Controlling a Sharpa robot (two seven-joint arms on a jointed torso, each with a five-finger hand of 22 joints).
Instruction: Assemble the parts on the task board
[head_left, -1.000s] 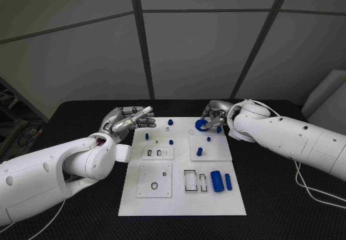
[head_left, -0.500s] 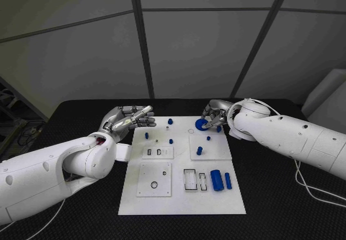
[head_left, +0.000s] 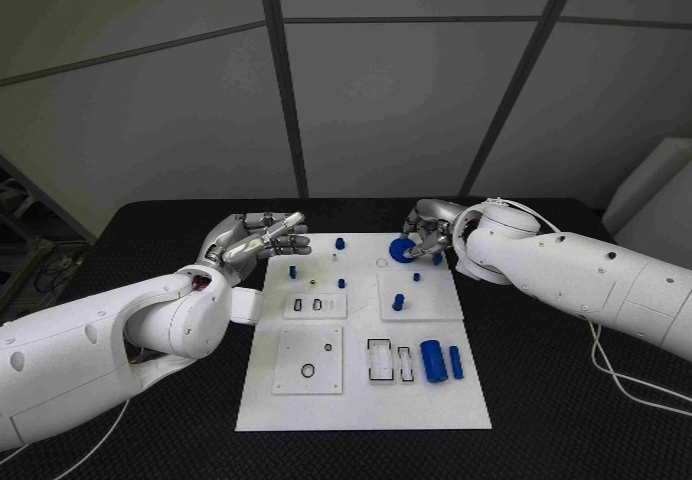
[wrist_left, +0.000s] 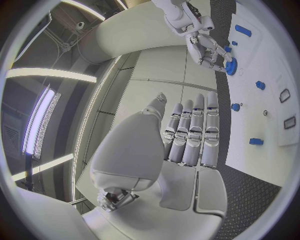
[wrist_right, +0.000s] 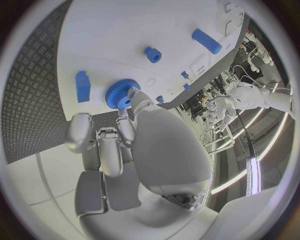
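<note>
A: Head view first. Right hand (head_left: 427, 232), upper right of centre, pinching a blue gear (head_left: 402, 250) over the far edge of the white task board (head_left: 368, 400). Close to the board; touching or not, cannot tell.

B: Noted. Left hand (head_left: 260, 238), upper left of centre, just beside the board's far left corner, grasping nothing, fingers loosely curled with the tips extended.

A: And the rest of the parts: two blue cylinders (head_left: 443, 360) lying side by side in the lower right of the board, small blue pegs (head_left: 398, 302) standing about the middle, black surface (head_left: 562, 400) all round.

B: Risk there?
A: Probably a tilted gear. Held by the edge only, so likely to jam or skip off its seat if pressed down crooked.

B: Left wrist view next. Left hand (wrist_left: 187, 145) in the centre, fingers straight and side by side, nothing between them. Other hand (wrist_left: 212, 52) at the upper right, on the gear (wrist_left: 231, 66) at the board's edge.

A: Possible trouble: too far off to steady the board if pushed sideways.

B: Right wrist view. Right hand (wrist_right: 125, 145) across the centre, fingertips (wrist_right: 134, 95) clamped on the toothed gear (wrist_right: 119, 93), left of centre. Blue block (wrist_right: 82, 86) just beside it, small blue bushing (wrist_right: 152, 54) above.

A: Block very near. A sideways slip of the gear, or a careless release, likely to knock it.

B: Also the fingers covering part of the gear, so alignment hard to judge.
</note>
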